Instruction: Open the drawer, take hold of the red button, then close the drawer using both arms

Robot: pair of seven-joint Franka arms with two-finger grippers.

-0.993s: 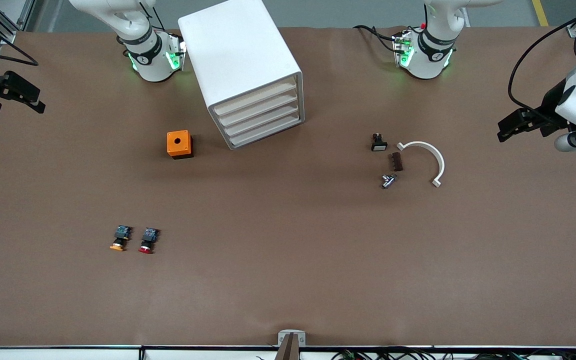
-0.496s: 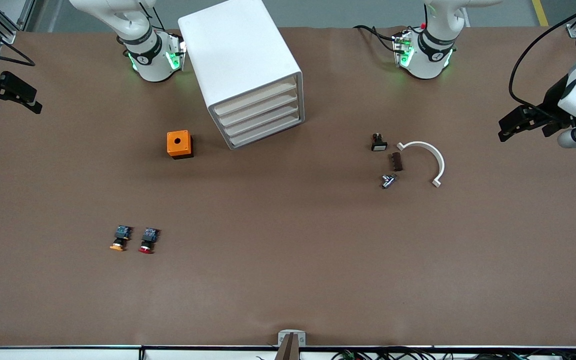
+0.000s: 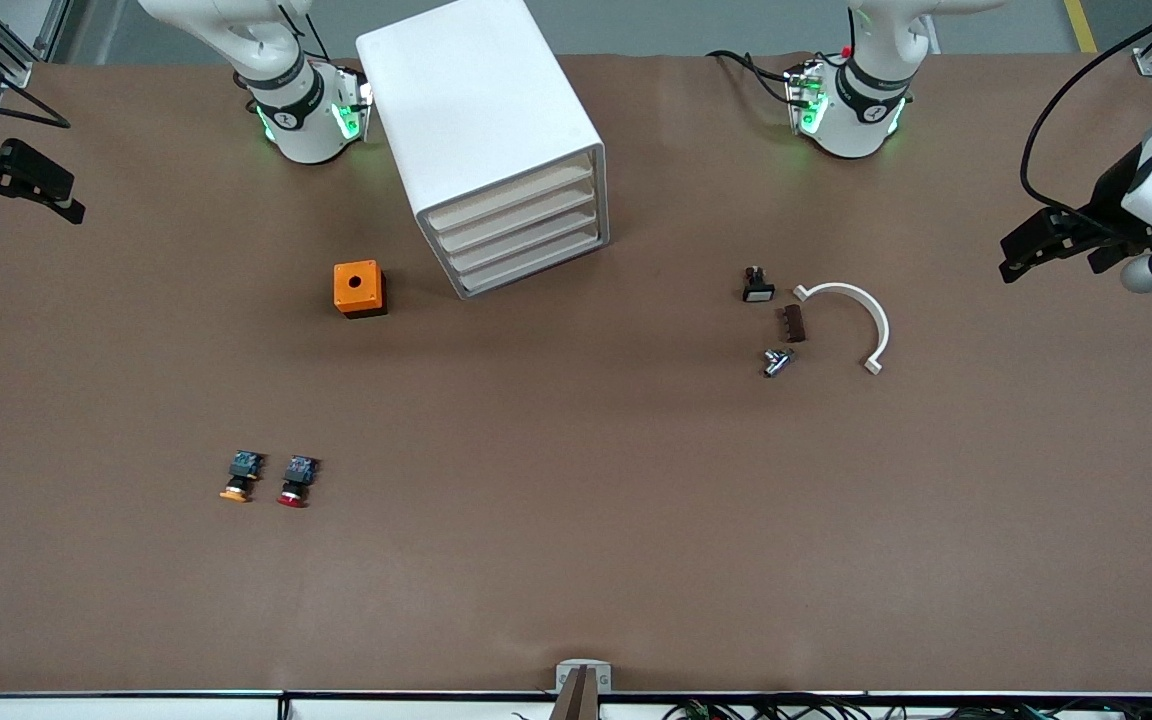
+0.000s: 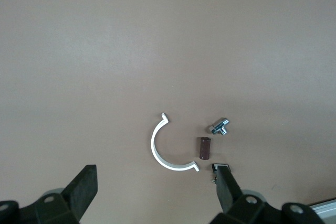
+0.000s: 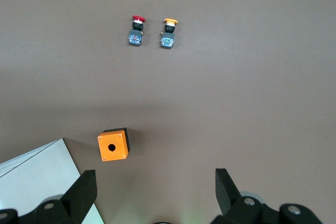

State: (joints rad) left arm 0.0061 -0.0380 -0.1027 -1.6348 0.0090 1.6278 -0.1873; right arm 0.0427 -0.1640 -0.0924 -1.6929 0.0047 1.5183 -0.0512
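Observation:
The white cabinet (image 3: 481, 120) stands between the arm bases; its four cream-fronted drawers (image 3: 521, 228) are all shut. The red-capped button (image 3: 293, 481) lies near the front camera toward the right arm's end, beside an orange-capped button (image 3: 239, 477); both show in the right wrist view, the red button (image 5: 137, 30) and the orange-capped one (image 5: 168, 33). My left gripper (image 3: 1014, 256) hangs open and empty over the left arm's end of the table, jaws wide apart in the left wrist view (image 4: 155, 195). My right gripper (image 3: 64, 195) hangs open and empty over the right arm's end (image 5: 155, 195).
An orange box with a hole (image 3: 358, 288) sits beside the cabinet, nearer the front camera. Toward the left arm's end lie a white arc (image 3: 861, 315), a brown piece (image 3: 793, 323), a metal fitting (image 3: 776, 361) and a small black switch (image 3: 757, 285).
Both grippers have drifted slightly at the table ends; the left hand has lifted a little. Nothing on the table has moved and the drawers stay shut.

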